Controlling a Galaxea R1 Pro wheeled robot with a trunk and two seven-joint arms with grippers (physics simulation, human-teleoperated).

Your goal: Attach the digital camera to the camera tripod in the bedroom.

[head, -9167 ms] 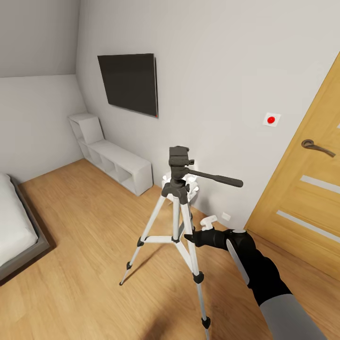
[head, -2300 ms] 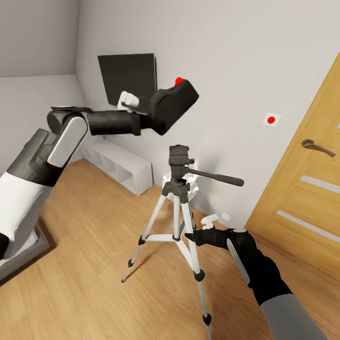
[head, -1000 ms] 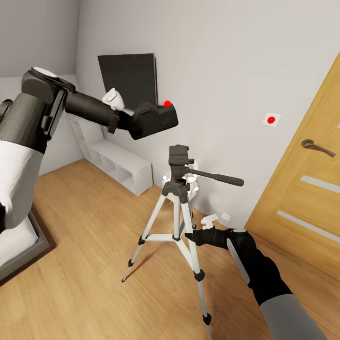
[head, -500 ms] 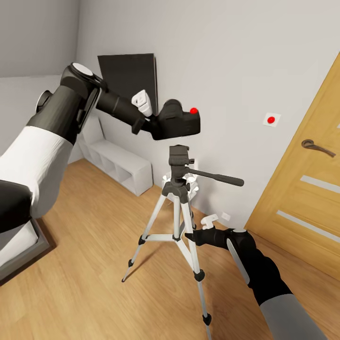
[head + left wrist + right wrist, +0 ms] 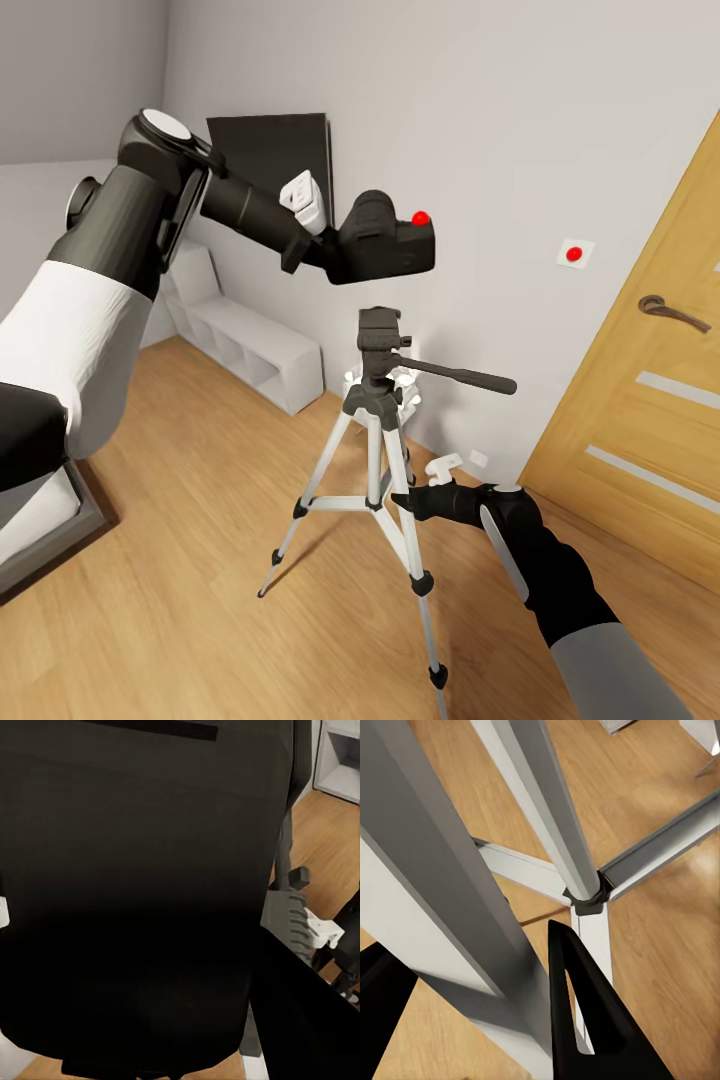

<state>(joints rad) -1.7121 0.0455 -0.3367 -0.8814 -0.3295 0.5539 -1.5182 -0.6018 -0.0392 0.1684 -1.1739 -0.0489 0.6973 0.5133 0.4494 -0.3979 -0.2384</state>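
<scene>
My left gripper (image 5: 338,255) is shut on the black digital camera (image 5: 388,243), whose red dot faces up. I hold it in the air just above the black pan head (image 5: 378,335) of the camera tripod (image 5: 372,450), with a small gap between them. In the left wrist view the camera body (image 5: 150,870) is very close, and the tripod head (image 5: 289,919) shows past its edge. My right gripper (image 5: 402,503) is shut on a silver tripod leg (image 5: 472,937) near the centre brace, one black finger (image 5: 585,1020) on each side.
A wooden door (image 5: 650,400) stands at the right, with a white wall plate (image 5: 574,253) beside it. A wall TV (image 5: 270,170) and white cube shelves (image 5: 250,345) line the wall behind. A small white lamp (image 5: 408,392) sits behind the tripod, and the bed (image 5: 40,510) lies at the left.
Over the last second my left arm has carried the camera right to above the tripod head, then raised it slightly. The right arm and the tripod have stayed still.
</scene>
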